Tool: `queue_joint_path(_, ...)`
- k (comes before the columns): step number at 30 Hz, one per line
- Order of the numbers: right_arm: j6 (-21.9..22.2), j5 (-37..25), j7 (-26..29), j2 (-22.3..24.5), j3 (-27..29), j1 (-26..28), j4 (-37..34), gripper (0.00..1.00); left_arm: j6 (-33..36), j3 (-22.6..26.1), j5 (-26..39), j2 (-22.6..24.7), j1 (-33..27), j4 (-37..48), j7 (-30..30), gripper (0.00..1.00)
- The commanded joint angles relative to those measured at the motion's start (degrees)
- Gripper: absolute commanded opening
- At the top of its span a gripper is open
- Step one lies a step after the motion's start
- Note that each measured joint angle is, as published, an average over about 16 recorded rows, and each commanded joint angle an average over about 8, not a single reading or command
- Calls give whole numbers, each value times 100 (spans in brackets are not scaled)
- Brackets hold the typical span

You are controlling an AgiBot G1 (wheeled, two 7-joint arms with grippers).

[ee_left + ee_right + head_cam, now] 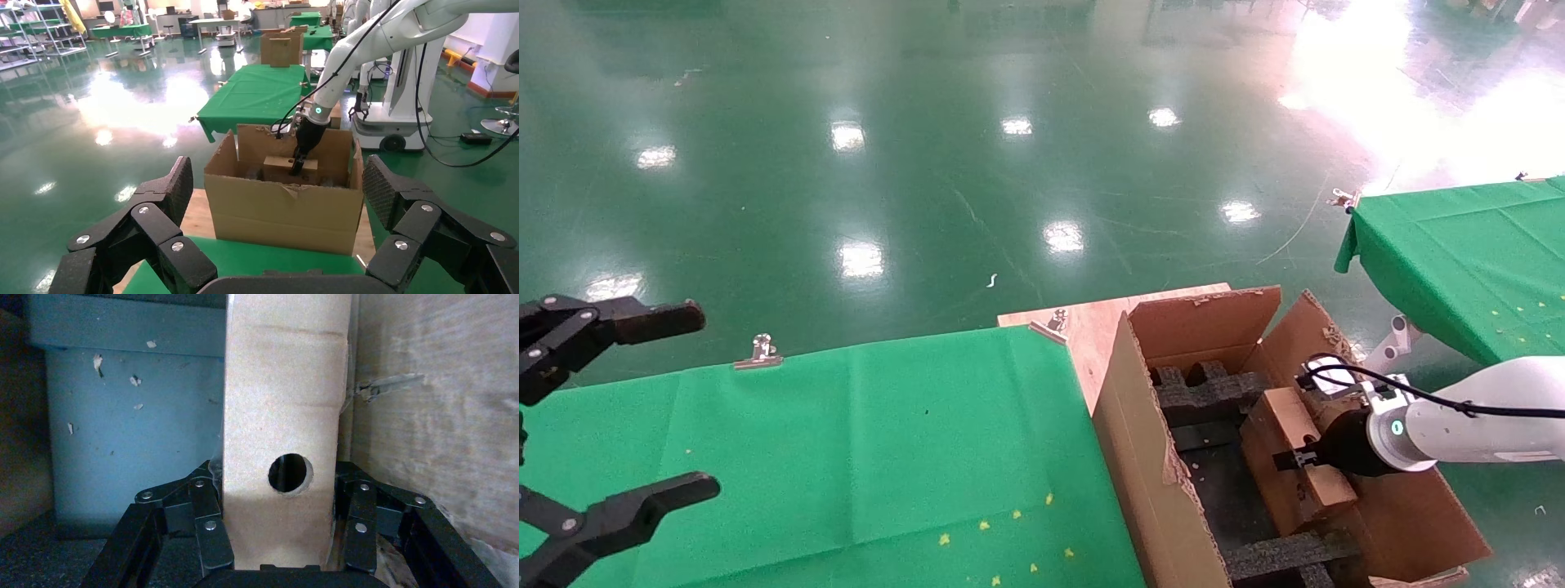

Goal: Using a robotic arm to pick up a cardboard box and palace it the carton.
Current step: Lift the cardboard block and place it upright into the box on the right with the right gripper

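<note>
The white robotic arm [1483, 429] reaches into the large brown carton [1140, 457] from the right. My right gripper [1295, 461] is shut on the small cardboard box [1279, 433], which stands on edge inside the carton near its right wall. In the right wrist view the fingers [208, 520] press both sides of the box [281, 404], whose round hole faces the camera. The left wrist view shows the carton [281, 211], the box [278, 163] and the arm [343, 67] from the side. My left gripper [703, 400] hangs open and empty over the green table's left end.
Black foam inserts [1205, 388] line the carton's bottom. The carton sits on the bare wooden end of a green-clothed table [846, 449] with metal clips [760, 351]. A second green table [1467, 253] stands at the right. Glossy green floor lies beyond.
</note>
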Motion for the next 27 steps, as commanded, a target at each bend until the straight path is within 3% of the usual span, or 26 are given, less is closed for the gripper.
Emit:
queue_joint_path(1,-12,53,-84,-53,15,-26,-102,54,0,0,0,0,0,0,0,100)
queue_joint_path(5,-33,93,-126,-92,27,-44,-169,100,-1,0,-1,0,1,1,0,100)
queue_joint_path(27,-75,-3,-49,48,32,128,45,100,-1,0,-1,0,1,1,1,100)
